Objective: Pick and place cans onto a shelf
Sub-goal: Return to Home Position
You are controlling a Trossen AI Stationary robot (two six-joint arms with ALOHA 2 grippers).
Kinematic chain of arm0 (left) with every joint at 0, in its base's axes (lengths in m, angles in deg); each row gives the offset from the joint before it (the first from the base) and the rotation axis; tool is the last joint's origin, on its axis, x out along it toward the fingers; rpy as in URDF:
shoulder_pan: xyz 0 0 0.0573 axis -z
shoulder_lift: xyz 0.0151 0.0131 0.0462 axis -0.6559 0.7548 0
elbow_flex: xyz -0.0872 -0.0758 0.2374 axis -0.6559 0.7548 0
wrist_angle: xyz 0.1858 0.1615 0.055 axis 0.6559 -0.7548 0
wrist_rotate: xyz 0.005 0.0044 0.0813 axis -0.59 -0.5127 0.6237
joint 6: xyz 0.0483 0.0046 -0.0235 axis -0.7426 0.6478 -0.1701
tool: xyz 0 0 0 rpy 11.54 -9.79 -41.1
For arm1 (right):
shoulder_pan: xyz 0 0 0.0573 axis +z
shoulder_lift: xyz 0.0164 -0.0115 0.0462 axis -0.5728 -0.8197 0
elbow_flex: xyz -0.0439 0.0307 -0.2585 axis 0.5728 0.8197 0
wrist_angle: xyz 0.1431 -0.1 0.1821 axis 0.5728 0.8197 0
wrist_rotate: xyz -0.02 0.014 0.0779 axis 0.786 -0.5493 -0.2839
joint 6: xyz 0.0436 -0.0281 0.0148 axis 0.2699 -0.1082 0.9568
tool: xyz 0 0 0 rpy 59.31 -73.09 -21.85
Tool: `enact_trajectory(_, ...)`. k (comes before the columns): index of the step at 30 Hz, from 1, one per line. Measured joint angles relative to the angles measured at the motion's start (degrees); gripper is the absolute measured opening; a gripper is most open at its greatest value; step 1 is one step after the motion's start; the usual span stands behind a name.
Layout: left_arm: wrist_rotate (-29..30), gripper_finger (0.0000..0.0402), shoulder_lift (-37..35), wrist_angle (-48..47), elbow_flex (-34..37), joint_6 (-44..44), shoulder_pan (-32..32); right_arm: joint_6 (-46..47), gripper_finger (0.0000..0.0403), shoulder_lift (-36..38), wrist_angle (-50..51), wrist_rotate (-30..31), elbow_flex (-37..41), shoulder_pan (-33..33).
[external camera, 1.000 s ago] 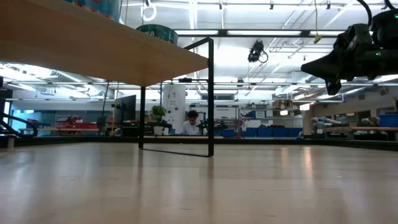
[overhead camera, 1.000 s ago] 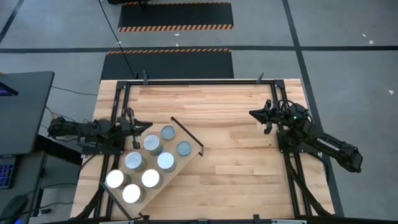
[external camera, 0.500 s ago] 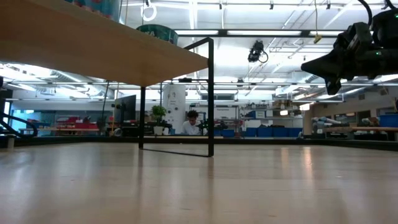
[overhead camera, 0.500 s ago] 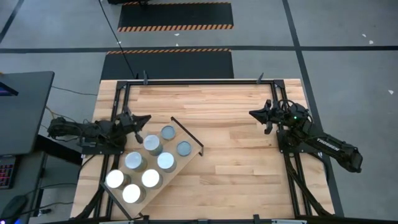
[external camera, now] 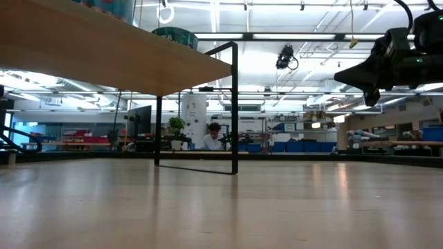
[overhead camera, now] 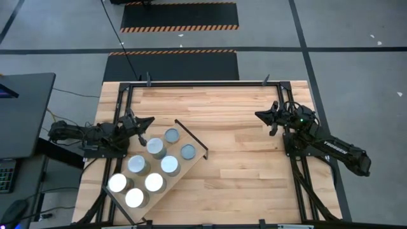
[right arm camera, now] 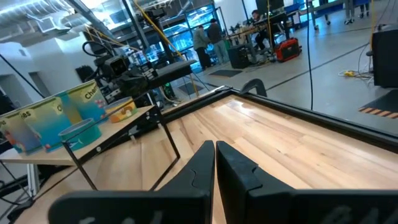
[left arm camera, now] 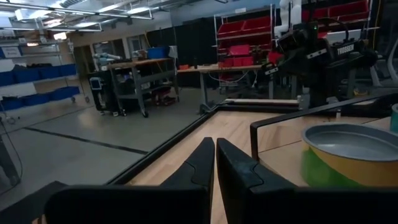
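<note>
Several cans [overhead camera: 156, 147] with shiny silver tops stand upright on the shelf [overhead camera: 183, 168], a light board on a black frame, set slantwise at the table's near left. The low view shows the shelf's underside [external camera: 104, 48] and can sides [external camera: 176, 36] on top. My left gripper [overhead camera: 149, 120] is shut and level just beyond the shelf's far-left edge; the nearest can [left arm camera: 351, 152] stands beside its fingers [left arm camera: 214, 155], apart from them. My right gripper [overhead camera: 257, 116] hangs shut above the table's right side, pointing left [external camera: 339, 72], and holds nothing.
Black rails [overhead camera: 203, 83] run along the table's far and side edges. Bare butcher-block tabletop [overhead camera: 235, 152] lies between the shelf and the right arm. A dark desk [overhead camera: 25, 108] stands off the table's left. People and workbenches [right arm camera: 211, 34] show in the room behind.
My left gripper has swung its shut fingertips a little toward the table's far edge, away from the cans, while its hand stayed in place. The cans and the shelf have not moved.
</note>
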Motion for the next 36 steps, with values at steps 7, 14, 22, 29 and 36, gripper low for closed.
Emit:
enact_trajectory(7, 0.07, 0.0025, 0.0, 0.16, 0.02, 0.08, -0.02, -0.11, 0.0023, -0.02, 0.02, 0.04, 0.0, 0.41)
enact_trajectory(14, 0.09, 0.0025, 0.02, 0.23, 0.04, 0.08, -0.04, -0.2, 0.0023, 2.05, -0.03, 3.32, -0.02, 11.04)
enact_trajectory(22, 0.09, 0.0025, 0.02, 0.24, 0.06, 0.08, -0.04, -0.18, 0.0023, 1.95, -0.04, 3.41, -0.02, 14.68)
enact_trajectory(29, 0.09, 0.0025, 0.02, 0.25, 0.06, 0.08, -0.04, -0.17, 0.0023, 1.95, -0.04, 3.48, -0.02, 14.69)
enact_trajectory(36, 0.09, 0.0025, 0.01, 0.27, 0.08, 0.08, -0.04, -0.17, 0.0023, 1.95, -0.04, 3.48, -0.02, 14.69)
